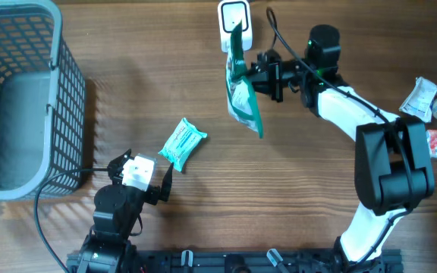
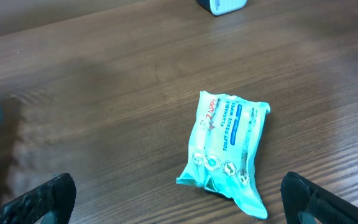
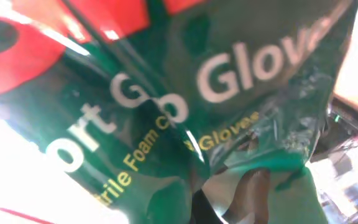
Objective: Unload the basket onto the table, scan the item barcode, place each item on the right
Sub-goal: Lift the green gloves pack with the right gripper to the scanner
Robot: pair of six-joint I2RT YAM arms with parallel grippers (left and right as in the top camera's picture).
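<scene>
Left gripper [image 1: 144, 170] low, jaws wide apart; right arm [image 1: 347, 111] outstretched, elbow bent, right gripper [image 1: 247, 76] pinched tight.

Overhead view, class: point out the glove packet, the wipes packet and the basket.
glove packet [image 1: 243, 102], overhead view, pale middle panel
wipes packet [image 1: 182, 142], overhead view, centre of printed face
basket [image 1: 70, 114], overhead view, right mesh wall

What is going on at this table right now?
The right gripper is shut on a green glove pack, holding its top end at the white scanner at the far side of the table. The left gripper is open and empty, near a teal wipes pack that lies flat on the wood. A grey basket stands at the left, and more packets lie at the right edge.
</scene>
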